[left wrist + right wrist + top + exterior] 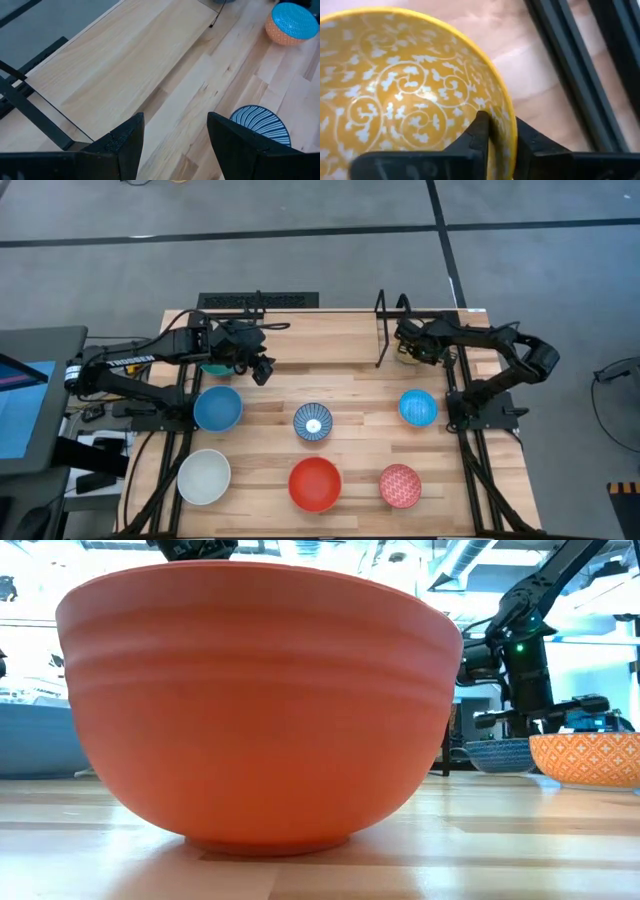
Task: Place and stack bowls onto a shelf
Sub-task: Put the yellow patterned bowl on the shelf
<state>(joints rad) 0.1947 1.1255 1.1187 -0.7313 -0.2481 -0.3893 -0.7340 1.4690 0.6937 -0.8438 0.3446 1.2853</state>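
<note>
At the shelf (330, 340), right end, beside the upright bracket (383, 330): yellow bowl (405, 100), rim pinched in right gripper (502, 135). Best lowered level onto the plank, clear of the bracket, before letting go. Left gripper (175, 145) over the shelf's left end, unclenched, holding nothing.

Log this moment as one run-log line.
right gripper: shut on yellow bowl rim, at shelf | left gripper: open, empty

seven bowls out on the table, one yellow bowl (405, 95) pinched at its rim.

in front: white bowl (204, 477), red bowl (315, 484), pink-red patterned bowl (400, 485). behind: two blue bowls (217, 408) (418, 407), striped blue-and-white bowl (313, 422) between, teal bowl under the left arm. light-wood shelf (120, 65) bare at the back.
</note>
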